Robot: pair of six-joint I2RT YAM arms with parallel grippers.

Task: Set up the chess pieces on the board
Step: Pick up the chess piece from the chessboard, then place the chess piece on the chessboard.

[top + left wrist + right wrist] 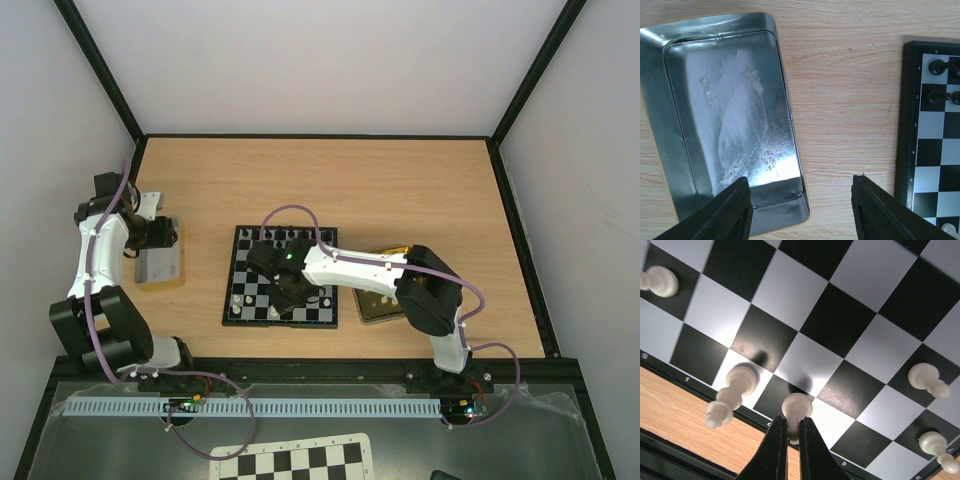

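The board (250, 277) lies mid-table, with black pieces (285, 236) along its far row and cream-white pieces (238, 299) near its front. My right gripper (792, 429) is shut on a cream-white piece (796, 407), gripping its upper part. Its base is at or just above a black square in the board's (840, 320) front row. Other white pieces stand nearby, one (732, 390) just to its left. My left gripper (800, 210) is open and empty, over the corner of a silver tin (725, 110) left of the board (910, 125).
A gold tin (375, 311) lies right of the board, partly under my right arm. Black pieces (937, 66) stand on the board's left edge in the left wrist view. A printed checkered sheet (295, 462) lies below the arm bases. Black enclosure rails border the table.
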